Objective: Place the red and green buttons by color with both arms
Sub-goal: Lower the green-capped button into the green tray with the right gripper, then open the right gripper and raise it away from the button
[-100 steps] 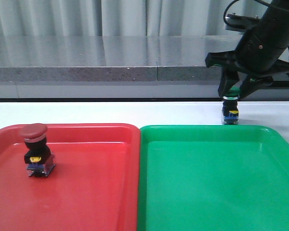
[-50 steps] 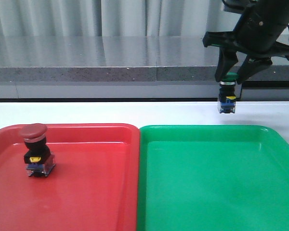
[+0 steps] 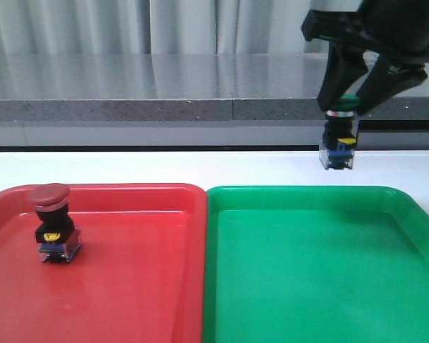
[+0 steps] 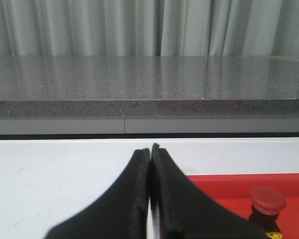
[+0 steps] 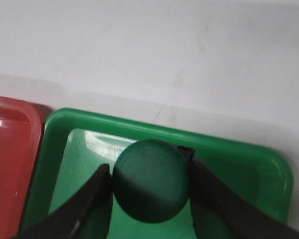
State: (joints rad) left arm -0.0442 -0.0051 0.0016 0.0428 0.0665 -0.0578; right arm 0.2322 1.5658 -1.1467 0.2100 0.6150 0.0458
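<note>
The red button stands upright in the left part of the red tray; its cap also shows in the left wrist view. My right gripper is shut on the green button by its cap and holds it in the air above the far edge of the green tray. In the right wrist view the green cap sits between the two fingers, over the green tray. My left gripper is shut and empty, over the white table beside the red tray.
The two trays lie side by side on the white table. A grey stone ledge and curtains stand behind the table. The red tray's corner shows in the right wrist view.
My right gripper has risen with the green button, lifting it off the table behind the green tray. The red button has not moved.
</note>
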